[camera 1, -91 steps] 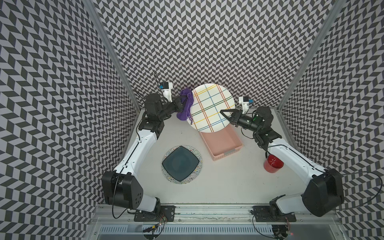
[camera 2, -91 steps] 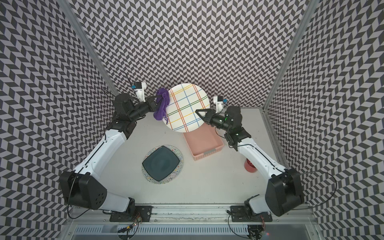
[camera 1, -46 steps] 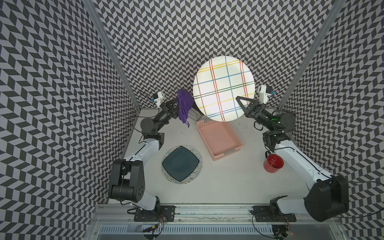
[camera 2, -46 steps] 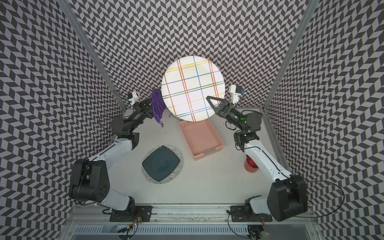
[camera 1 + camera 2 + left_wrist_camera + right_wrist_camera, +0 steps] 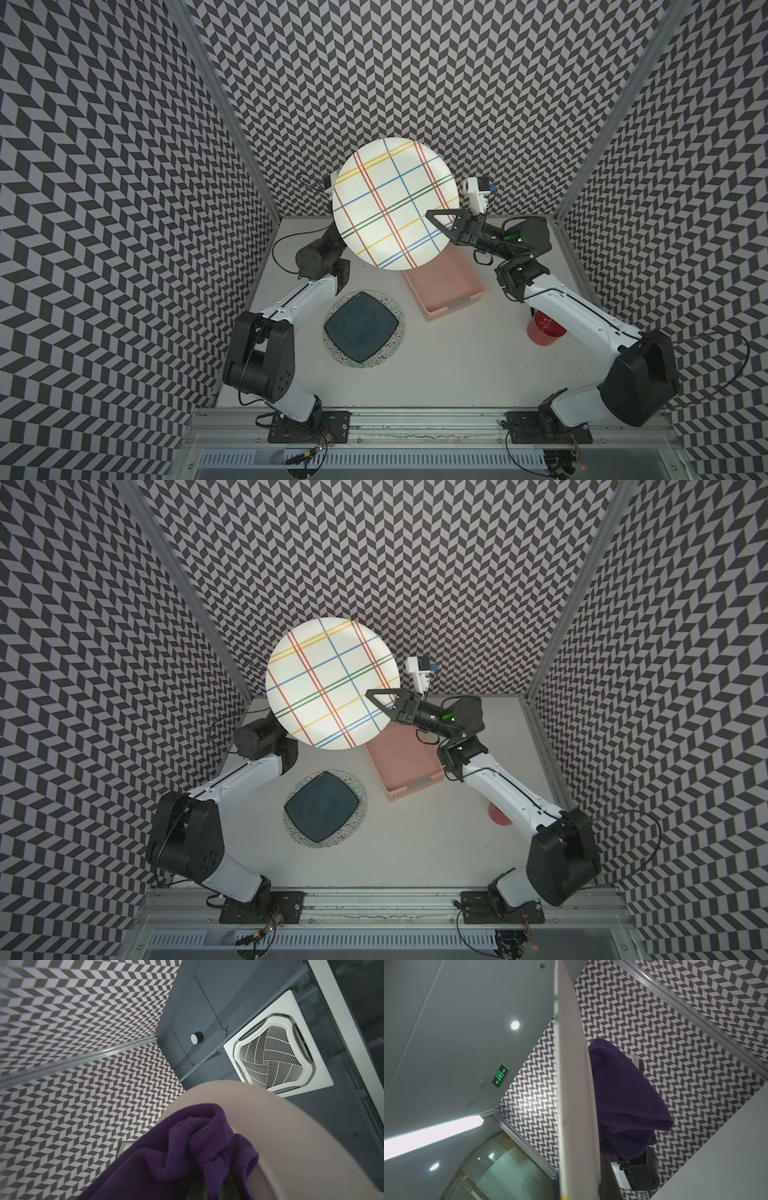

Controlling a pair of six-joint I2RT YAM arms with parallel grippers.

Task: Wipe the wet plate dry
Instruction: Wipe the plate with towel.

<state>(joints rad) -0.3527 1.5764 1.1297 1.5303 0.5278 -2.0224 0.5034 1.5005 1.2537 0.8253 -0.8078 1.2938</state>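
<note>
There are two arms, one round white plate with coloured crossing stripes (image 5: 395, 203), one purple terry cloth (image 5: 187, 1147), one pink plastic tray (image 5: 457, 305), one red cup (image 5: 544, 332), and one dark teal square plate (image 5: 360, 326) stacked on one round speckled plate (image 5: 388, 351).

The right gripper (image 5: 440, 220) pinches the striped plate's rim and holds it in the air over the far edge of the white worktop (image 5: 457, 365), above the tray's far end. The left gripper (image 5: 209, 1188) is clamped on the cloth. The cup stands near the worktop's right edge, and the stacked plates lie left of the middle.

Half a second ago the striped plate was higher and the cloth hung in the open, just beside it. Now the plate is lower and covers both the cloth and the left gripper.

Both top views show only the plate's striped face. The left wrist view shows the cloth bunched against its plain pale back. The right wrist view shows the plate (image 5: 575, 1084) edge-on, with the cloth (image 5: 623, 1095) touching that back side.
</note>
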